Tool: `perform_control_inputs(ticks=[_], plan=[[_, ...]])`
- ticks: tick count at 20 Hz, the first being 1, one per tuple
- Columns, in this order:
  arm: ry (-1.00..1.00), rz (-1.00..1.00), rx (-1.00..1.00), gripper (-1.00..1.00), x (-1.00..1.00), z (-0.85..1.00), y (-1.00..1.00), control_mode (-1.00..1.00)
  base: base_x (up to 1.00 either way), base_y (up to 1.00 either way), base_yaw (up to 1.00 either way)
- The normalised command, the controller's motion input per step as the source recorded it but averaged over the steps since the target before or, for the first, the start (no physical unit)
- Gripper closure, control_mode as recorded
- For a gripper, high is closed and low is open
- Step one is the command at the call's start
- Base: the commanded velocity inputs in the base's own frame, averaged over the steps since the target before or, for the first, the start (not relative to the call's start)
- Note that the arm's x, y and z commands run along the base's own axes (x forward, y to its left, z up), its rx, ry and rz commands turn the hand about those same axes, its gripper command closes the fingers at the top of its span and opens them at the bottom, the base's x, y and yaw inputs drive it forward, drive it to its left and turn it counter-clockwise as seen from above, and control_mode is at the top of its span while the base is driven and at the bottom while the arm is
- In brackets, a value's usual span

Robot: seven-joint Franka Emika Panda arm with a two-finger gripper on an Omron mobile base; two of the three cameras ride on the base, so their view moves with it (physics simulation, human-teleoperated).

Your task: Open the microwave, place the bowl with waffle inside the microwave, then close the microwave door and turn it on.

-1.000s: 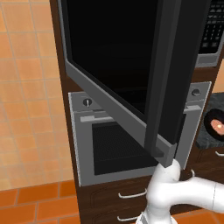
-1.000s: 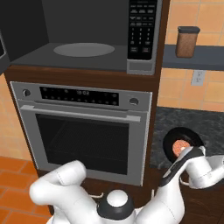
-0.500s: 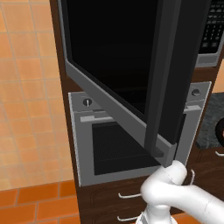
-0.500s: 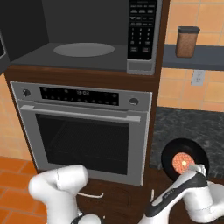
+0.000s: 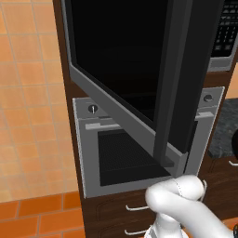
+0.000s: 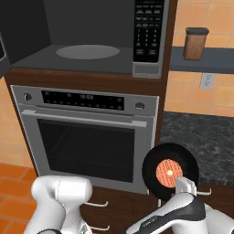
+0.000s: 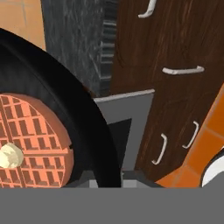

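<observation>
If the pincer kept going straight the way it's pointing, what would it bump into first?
Probably the grey oven front, straight ahead past the rim of the black bowl with the waffle, low by the brown drawers. Depth is hard to judge here.

A dark speckled stone counter [image 6: 201, 137] is running along the right of the grey oven, below an orange-tiled wall. A flat grey shelf [image 6: 201, 66] is hanging above it, carrying a brown cylindrical jar with a dark lid [image 6: 196, 44], standing upright. Inside the open microwave, the grey cavity floor [image 6: 68, 61] is carrying a round, flat grey turntable plate [image 6: 87, 51].
</observation>
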Motion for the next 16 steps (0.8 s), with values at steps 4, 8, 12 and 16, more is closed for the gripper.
perform_control_inputs(ticks=[4, 8, 12, 16], plan=[[-0.14, 0.15, 0.0, 1.0, -0.55, 0.78, 0.62, -1.0, 0.0, 0.0, 0.0], [-0.12, 0.17, -0.01, 1.0, -0.22, 0.91, 0.78, -1.0, 0.0, 0.0, 0.0], [-0.09, 0.16, -0.12, 1.0, -0.15, 0.89, 0.96, -1.0, 0.0, 0.0, 0.0], [-0.04, 0.15, -0.17, 1.0, -0.14, 0.77, 0.99, -1.0, 0.0, 0.0, 0.0]])
